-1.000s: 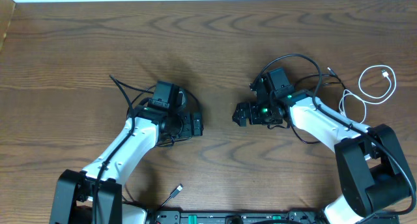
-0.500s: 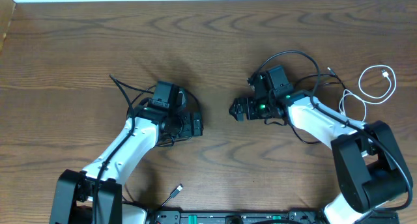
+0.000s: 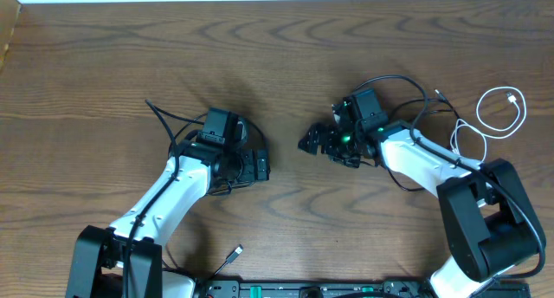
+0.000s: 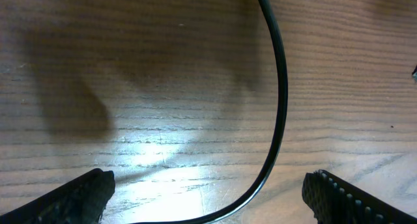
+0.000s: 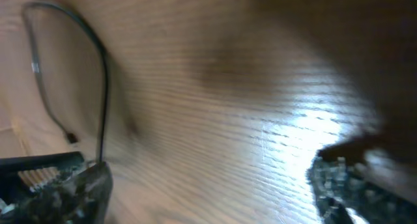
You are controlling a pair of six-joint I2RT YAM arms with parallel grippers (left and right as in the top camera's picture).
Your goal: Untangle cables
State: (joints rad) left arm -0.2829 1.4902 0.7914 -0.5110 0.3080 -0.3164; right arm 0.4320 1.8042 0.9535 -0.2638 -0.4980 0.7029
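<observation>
Overhead: the left claw [image 3: 262, 167] and right claw [image 3: 310, 143] face each other over the tabletop [image 3: 286, 55], near but apart; a white cable [image 3: 514, 99] lies looped well out from the right claw, past its arm; a thin black cable [image 3: 446, 103] lies between that loop and the arm; a second black cable [image 3: 156, 113] runs out behind the left claw, beyond its arm; a loose plug [image 3: 234, 253] lies well back from the left claw, toward the arm bases. Left wrist: the left claw [image 4: 208, 204] stands wide and holds nothing, its fingers [image 4: 78, 196] in the two lower corners; a curved cable [image 4: 280, 87] lies on the wood ahead and sweeps down between the fingers, touching neither. Right wrist, blurred: the right claw [image 5: 208, 191] is wide and empty too; an arced cable [image 5: 104, 87] lies ahead and off to one side, its end plug [image 5: 71, 138] just above the finger in the lower left corner.
</observation>
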